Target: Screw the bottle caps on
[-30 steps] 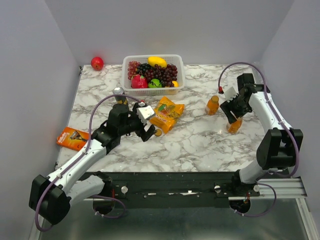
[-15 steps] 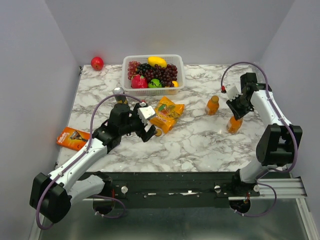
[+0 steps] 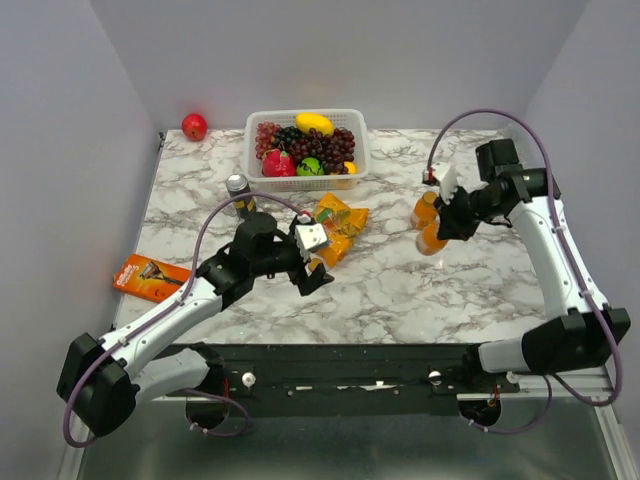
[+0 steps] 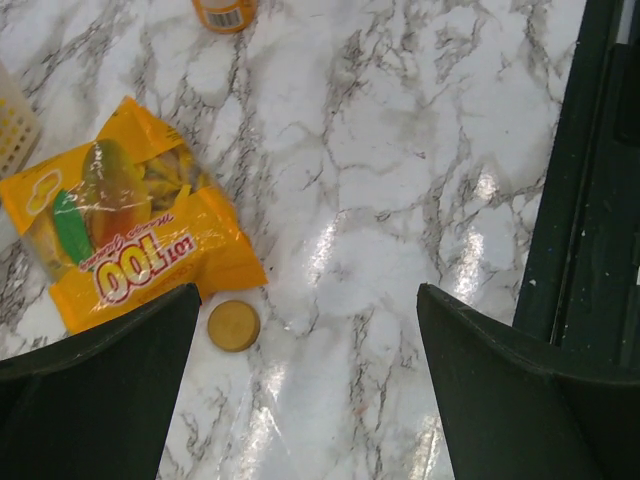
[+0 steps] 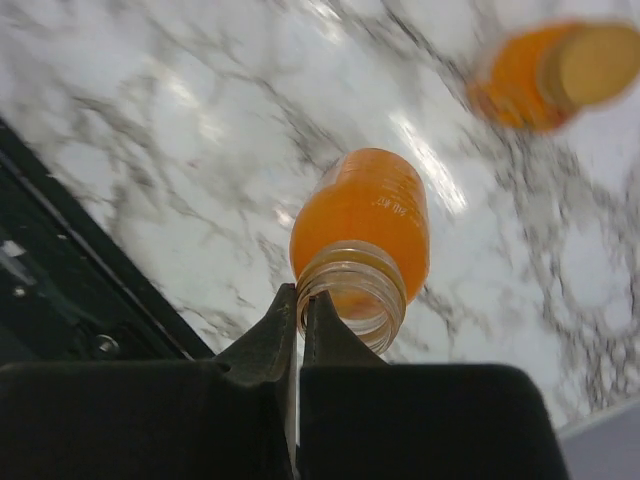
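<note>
My right gripper [image 5: 300, 295] is shut on the rim of an uncapped orange bottle [image 5: 365, 215], one finger inside the neck and one outside. The bottle hangs tilted above the marble. In the top view this held bottle [image 3: 431, 241] is just in front of a second orange bottle [image 3: 424, 208]. That second bottle [image 5: 530, 75] wears a golden cap [image 5: 598, 62]. A loose golden-orange cap [image 4: 233, 325] lies on the table beside the snack bag, just inside the left finger of my open left gripper [image 4: 310, 400]. In the top view the left gripper [image 3: 315, 262] partly hides that cap.
A yellow snack bag [image 3: 337, 225] lies mid-table. Behind it stands a white fruit basket [image 3: 306, 150]. A dark can [image 3: 238, 189] stands left of the bag. An orange packet [image 3: 145, 277] lies at the left edge, and a red apple [image 3: 194, 126] sits in the back corner.
The right gripper has shut on the open bottle's rim and carried it left, up beside the capped bottle. The left arm has moved right, over the loose cap.
</note>
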